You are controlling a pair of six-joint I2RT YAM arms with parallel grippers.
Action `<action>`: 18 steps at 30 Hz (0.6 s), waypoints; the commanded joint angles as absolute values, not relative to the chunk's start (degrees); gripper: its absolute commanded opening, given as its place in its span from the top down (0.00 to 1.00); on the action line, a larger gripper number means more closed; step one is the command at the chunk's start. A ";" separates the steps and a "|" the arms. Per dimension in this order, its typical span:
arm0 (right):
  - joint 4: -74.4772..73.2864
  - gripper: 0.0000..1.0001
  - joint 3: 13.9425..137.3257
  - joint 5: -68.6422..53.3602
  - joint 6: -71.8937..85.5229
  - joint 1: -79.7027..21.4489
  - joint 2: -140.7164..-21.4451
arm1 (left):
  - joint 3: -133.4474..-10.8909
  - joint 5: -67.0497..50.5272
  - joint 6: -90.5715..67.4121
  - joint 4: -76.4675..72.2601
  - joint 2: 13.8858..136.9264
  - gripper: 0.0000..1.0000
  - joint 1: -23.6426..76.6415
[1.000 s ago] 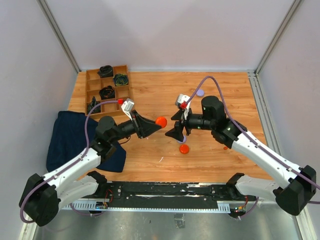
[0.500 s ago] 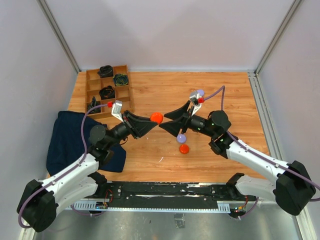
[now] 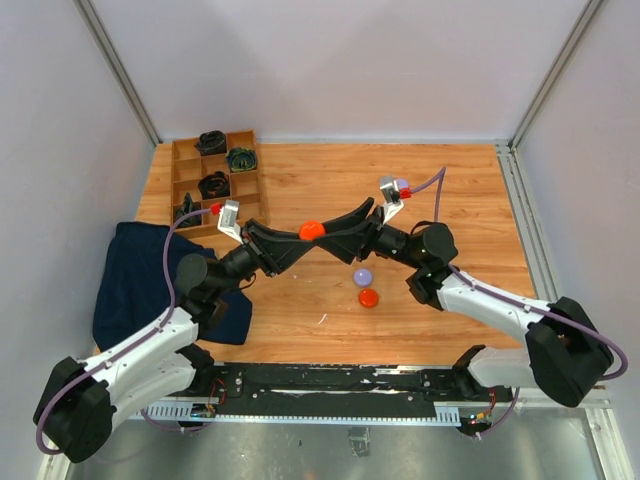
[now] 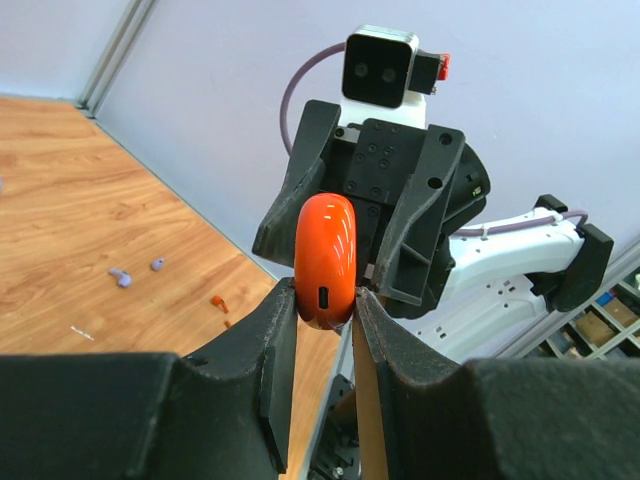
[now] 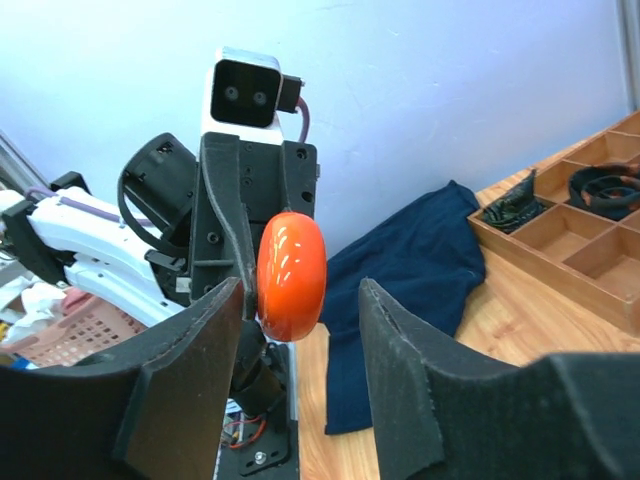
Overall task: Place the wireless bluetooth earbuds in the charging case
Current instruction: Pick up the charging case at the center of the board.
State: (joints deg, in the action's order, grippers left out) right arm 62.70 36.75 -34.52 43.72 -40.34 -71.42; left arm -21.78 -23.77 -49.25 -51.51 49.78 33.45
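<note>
An orange-red charging case (image 3: 312, 229) hangs above the table's middle, and my left gripper (image 3: 298, 239) is shut on it. In the left wrist view the case (image 4: 325, 258) stands upright between my fingertips, its port facing the camera. My right gripper (image 3: 328, 236) faces it from the other side. Its jaws stand open on either side of the case (image 5: 291, 272), with a clear gap at the right finger (image 5: 400, 330). Tiny earbuds lie on the wood: two lavender (image 4: 121, 277) (image 4: 157, 264) and two orange-red (image 4: 219, 302).
A lavender disc (image 3: 363, 276) and an orange-red disc (image 3: 369, 297) lie on the table below the grippers. A wooden divided tray (image 3: 213, 175) with black coiled bundles stands at the back left. A dark blue cloth (image 3: 135, 275) lies at the left edge.
My right gripper has swung up and to the left to meet the held case, and its jaws have narrowed round it. The left gripper has kept its grip, shifting slightly left.
</note>
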 commanded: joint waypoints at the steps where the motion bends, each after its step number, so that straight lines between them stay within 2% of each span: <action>1: 73.82 0.52 37.46 -36.88 48.56 -39.65 -73.07 | -21.45 -23.19 -50.05 -55.91 50.61 0.84 34.25; 8: 76.08 0.71 37.16 -37.86 49.36 -39.65 -73.73 | -20.57 -23.13 -50.46 -57.21 50.83 0.82 34.39; 11: 74.59 0.86 37.17 -38.59 48.40 -39.70 -73.03 | -19.79 -23.13 -50.28 -57.64 50.48 0.78 34.40; 13: 72.94 0.92 37.33 -39.23 47.30 -39.63 -72.41 | -19.32 -23.23 -50.03 -58.08 50.33 0.74 34.38; 18: 67.05 0.91 38.50 -42.41 44.27 -38.93 -70.29 | -19.59 -24.52 -46.69 -55.32 49.52 0.53 34.37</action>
State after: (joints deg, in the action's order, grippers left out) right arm 68.69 36.75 -38.41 47.79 -40.10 -73.41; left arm -19.73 -24.36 -49.74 -56.29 50.70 34.33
